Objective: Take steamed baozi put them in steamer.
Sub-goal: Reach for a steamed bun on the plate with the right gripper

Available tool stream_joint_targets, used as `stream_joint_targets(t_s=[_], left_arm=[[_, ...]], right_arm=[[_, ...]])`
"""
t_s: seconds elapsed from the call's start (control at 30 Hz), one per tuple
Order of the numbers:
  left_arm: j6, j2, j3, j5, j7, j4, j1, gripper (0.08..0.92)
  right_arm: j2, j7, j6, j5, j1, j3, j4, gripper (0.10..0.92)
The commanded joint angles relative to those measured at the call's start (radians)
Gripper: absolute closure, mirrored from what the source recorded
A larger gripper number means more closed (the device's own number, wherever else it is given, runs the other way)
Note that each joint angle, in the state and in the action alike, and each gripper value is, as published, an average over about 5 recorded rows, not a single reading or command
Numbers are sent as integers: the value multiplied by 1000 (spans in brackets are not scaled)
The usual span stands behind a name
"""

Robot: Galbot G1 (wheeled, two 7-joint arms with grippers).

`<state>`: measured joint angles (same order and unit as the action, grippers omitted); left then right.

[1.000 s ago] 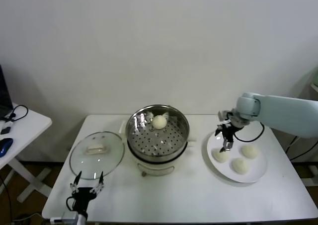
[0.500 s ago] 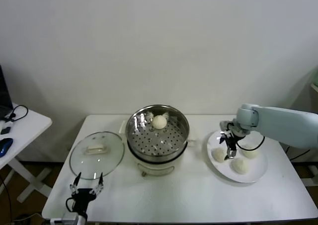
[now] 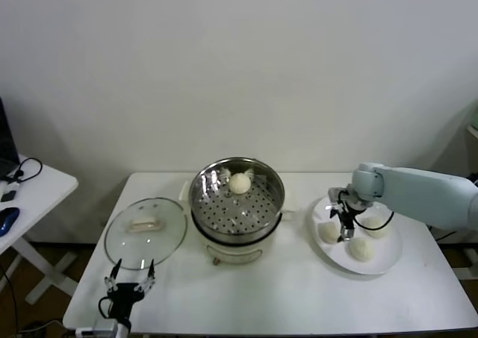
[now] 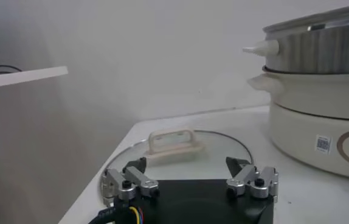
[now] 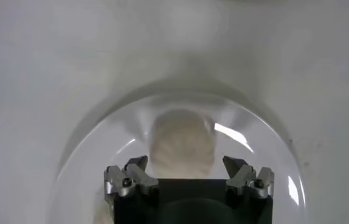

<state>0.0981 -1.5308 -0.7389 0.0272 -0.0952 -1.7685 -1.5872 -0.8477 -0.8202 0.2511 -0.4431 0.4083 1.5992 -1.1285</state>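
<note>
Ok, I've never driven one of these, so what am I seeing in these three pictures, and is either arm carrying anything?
It is a robot with two arms. The wide picture comes from its head, looking down at a white table. The other two come from cameras on each wrist.

On the table stand a steel steamer with one bun inside, a glass lid lying flat, and a white plate with three buns.

The right tool is open, low over the plate, and its wrist picture shows a bun between its fingers, not yet gripped. The left tool waits open near the lid. Neither holds anything.
</note>
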Motion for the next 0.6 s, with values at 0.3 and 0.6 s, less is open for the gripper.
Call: stream_joint_targets(t_s=[0.3,0.6], left_arm=[[-2,-1,-2,2,2,-3,0,177],[-2,-3,-3,3,3,-2,2,177]], right_arm=[[1,-24,-4,17,-10,-28,3,256],[7,-37,-6,17,-10,-26,7,322]])
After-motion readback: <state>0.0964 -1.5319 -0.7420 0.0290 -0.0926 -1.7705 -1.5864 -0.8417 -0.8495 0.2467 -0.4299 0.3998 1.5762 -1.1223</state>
